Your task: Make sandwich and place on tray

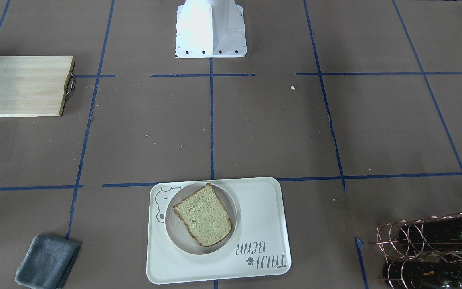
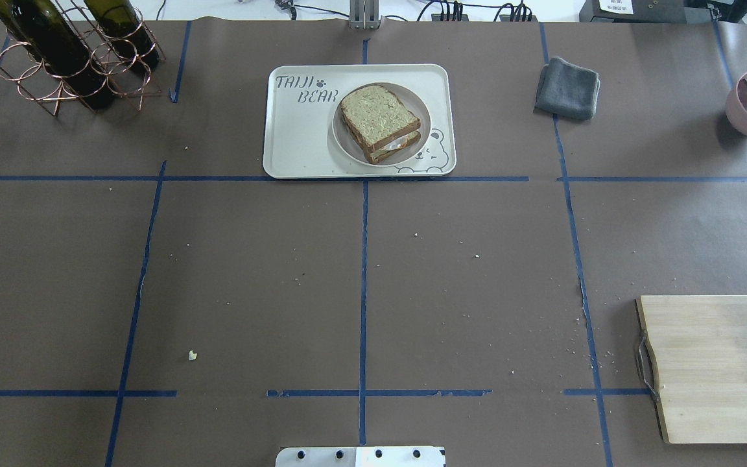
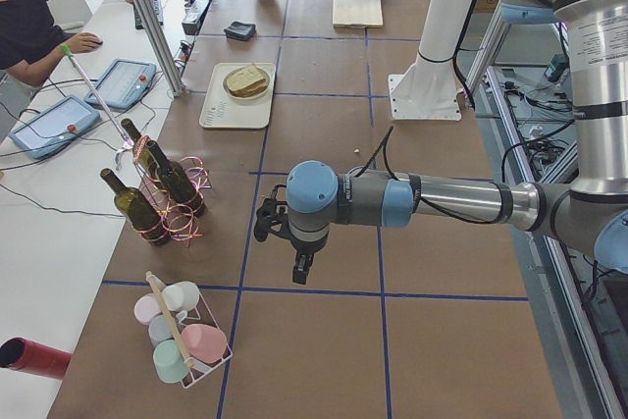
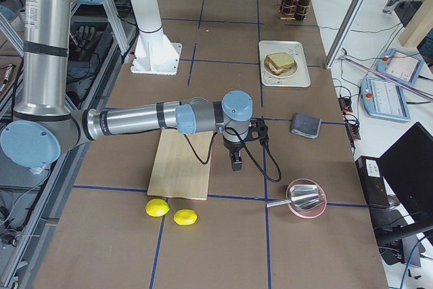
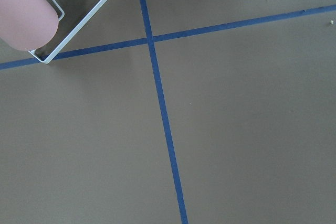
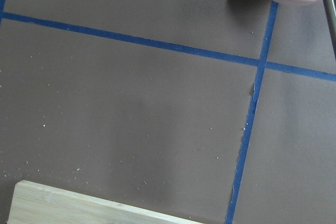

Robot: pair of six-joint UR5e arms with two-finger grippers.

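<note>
Overhead exterior view shows the stacked sandwich of two pale tan, dark-crusted bread slices [image 2: 380, 120] sitting on a small round grey plate [image 2: 340, 139], which itself rests on the large cream-white rectangular plastic tray with the bear drawing [image 2: 296, 143] at the far middle of the surface. A thin white sliver shows between the slices on the near side, probably the egg, though it is too small to be sure. The top slice sits slightly askew over the lower one, yet nothing overhangs the plate.

By my reading the assembly and placing are done, so what remains is parking without disturbing the stack. Neither arm reaches into the overhead or front-facing views. From the table's ends, the left hand [image 3: 300, 272] hangs point-down over bare brown paper near the copper wire rack of dark wine bottles [image 3: 162, 193], and the right hand [image 4: 235, 162] hangs just beside the pale wooden cutting board [image 4: 181, 164]. Both are well apart from the tray. I cannot tell whether either hand is wide or narrow; only the side cameras catch them, and the wrist cameras show just taped paper.

Doing this well means lifting straight up before any sideways travel; the left arm should mind the bottles and the right should clear the board's edge; neither needs to pass over the tray.
</note>
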